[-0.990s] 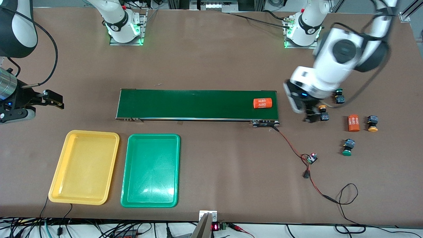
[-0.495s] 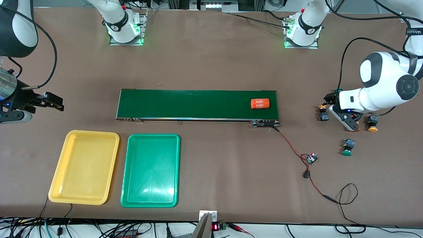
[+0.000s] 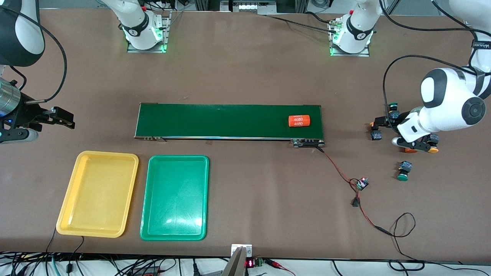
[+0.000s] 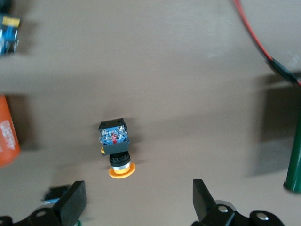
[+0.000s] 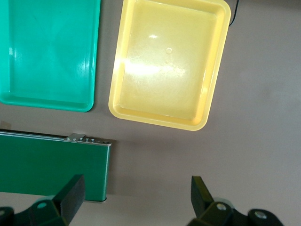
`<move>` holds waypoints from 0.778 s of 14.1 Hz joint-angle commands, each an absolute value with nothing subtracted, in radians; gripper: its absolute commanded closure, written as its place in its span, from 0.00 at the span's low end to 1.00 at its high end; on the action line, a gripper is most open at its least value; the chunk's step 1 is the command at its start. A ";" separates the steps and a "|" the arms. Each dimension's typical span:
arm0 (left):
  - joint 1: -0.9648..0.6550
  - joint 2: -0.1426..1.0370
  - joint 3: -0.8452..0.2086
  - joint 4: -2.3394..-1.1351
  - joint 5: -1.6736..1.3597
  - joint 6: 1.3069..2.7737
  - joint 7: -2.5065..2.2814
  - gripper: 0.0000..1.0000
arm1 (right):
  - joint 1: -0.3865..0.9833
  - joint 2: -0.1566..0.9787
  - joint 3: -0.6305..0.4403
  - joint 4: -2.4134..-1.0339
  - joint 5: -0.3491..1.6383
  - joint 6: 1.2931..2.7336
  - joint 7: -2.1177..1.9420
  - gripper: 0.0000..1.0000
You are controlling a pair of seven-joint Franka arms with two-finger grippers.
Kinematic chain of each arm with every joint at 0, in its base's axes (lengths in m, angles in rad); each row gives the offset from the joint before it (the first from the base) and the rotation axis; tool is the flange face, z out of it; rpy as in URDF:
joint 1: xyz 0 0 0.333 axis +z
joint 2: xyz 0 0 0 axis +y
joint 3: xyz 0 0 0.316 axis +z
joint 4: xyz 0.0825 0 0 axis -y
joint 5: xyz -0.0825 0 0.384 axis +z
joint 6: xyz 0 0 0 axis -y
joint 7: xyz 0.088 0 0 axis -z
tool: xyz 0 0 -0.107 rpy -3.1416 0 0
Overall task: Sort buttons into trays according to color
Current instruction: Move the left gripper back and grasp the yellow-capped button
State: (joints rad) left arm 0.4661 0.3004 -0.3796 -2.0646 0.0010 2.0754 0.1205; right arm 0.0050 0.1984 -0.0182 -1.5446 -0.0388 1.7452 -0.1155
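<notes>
Several buttons lie at the left arm's end of the table. One yellow-orange button (image 3: 375,133) (image 4: 115,149) lies on its side, just ahead of my left gripper's (image 3: 402,134) (image 4: 138,205) open jaws. A green button (image 3: 393,111) is farther from the front camera, and another green button (image 3: 403,170) is nearer to it. A second yellow-orange button (image 3: 433,148) peeks from under the left hand. The yellow tray (image 3: 98,193) (image 5: 169,61) and green tray (image 3: 174,197) (image 5: 49,52) hold nothing. My right gripper (image 3: 63,118) (image 5: 136,197) waits open above bare table beside the belt's end.
A dark-green conveyor belt (image 3: 215,120) (image 5: 51,165) carries an orange "4680" cylinder (image 3: 299,121). A second orange cylinder (image 4: 7,136) lies by the buttons, mostly under the left hand. A red wire (image 3: 337,166) (image 4: 258,44) runs from the belt to a small circuit board (image 3: 361,183).
The left arm swung from beside the belt's end out toward its own end of the table, over the buttons. The cylinder on the belt crept toward the right arm's end. The right arm stayed put.
</notes>
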 commanded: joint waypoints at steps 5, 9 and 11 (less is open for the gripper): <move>0.503 0.359 -0.387 -2.046 0.069 2.129 0.043 0.00 | 0.009 0.196 -0.015 -1.542 -0.025 1.750 -0.097 0.00; 0.503 0.376 -0.385 -2.074 0.114 2.196 0.041 0.00 | 0.005 0.196 -0.015 -1.540 -0.025 1.752 -0.103 0.00; 0.503 0.386 -0.385 -2.100 0.114 2.256 0.041 0.00 | 0.005 0.196 -0.015 -1.540 -0.025 1.752 -0.101 0.00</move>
